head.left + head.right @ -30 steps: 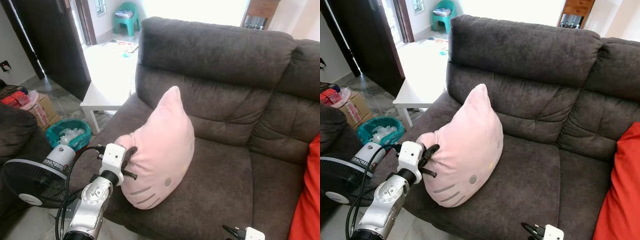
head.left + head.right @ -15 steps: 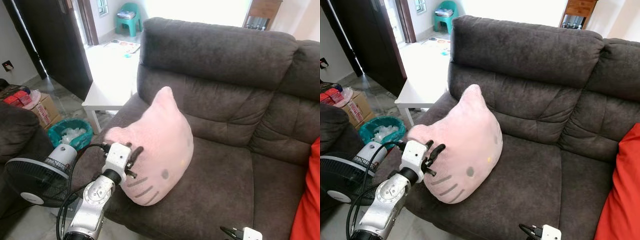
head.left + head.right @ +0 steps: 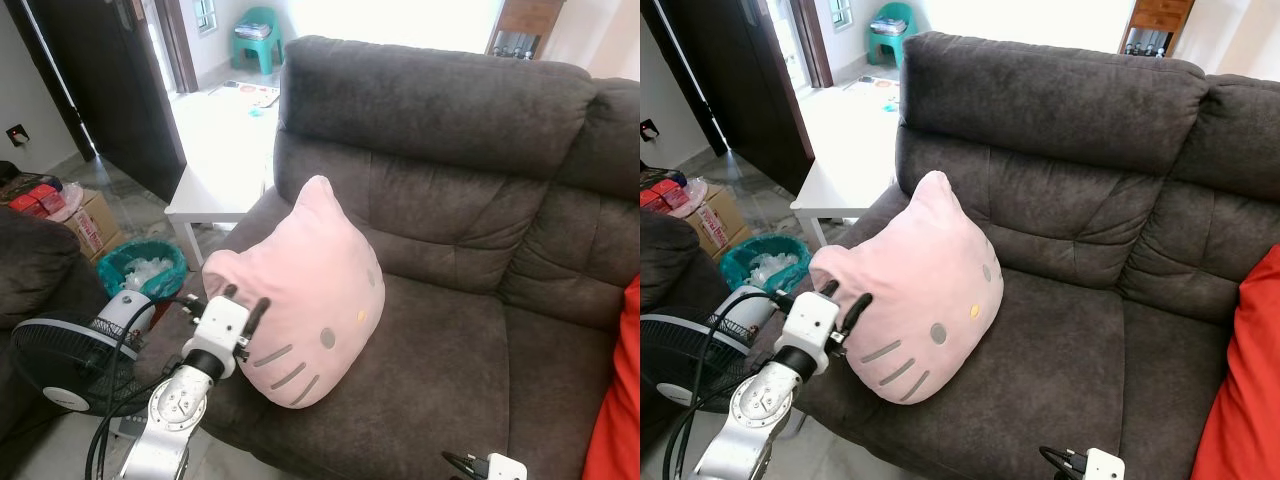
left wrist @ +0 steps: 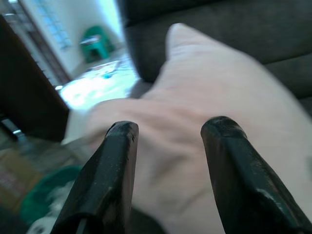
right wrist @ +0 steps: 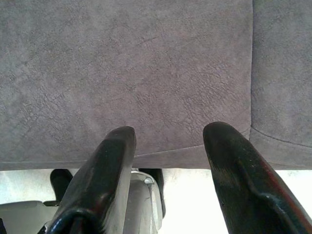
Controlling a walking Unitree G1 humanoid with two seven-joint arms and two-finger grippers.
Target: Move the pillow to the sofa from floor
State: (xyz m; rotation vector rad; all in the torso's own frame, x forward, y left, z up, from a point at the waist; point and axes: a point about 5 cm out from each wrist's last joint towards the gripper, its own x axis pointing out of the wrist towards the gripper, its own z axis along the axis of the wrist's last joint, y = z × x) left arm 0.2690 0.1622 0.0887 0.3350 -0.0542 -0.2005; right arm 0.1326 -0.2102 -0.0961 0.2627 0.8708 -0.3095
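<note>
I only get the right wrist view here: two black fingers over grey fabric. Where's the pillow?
Observer: The pink pillow sits on the grey sofa, leaning on the backrest at the sofa's left end.
Operator: Is anything holding it?
Observer: No. The left gripper is open beside its left edge, fingers spread.
Operator: And my gripper?
Observer: The right gripper hovers open by the seat's front edge.
Operator: Anything else on the sofa?
Observer: A red cushion at the right end.

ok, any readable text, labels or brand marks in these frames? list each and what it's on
None can be read.
Cardboard box on the floor beside the sofa: red print on its side, too small and blurred to read.
Pink pillow: only an embroidered face, whiskers, eyes and a nose, no lettering.
Fan and left gripper: no legible markings.
</note>
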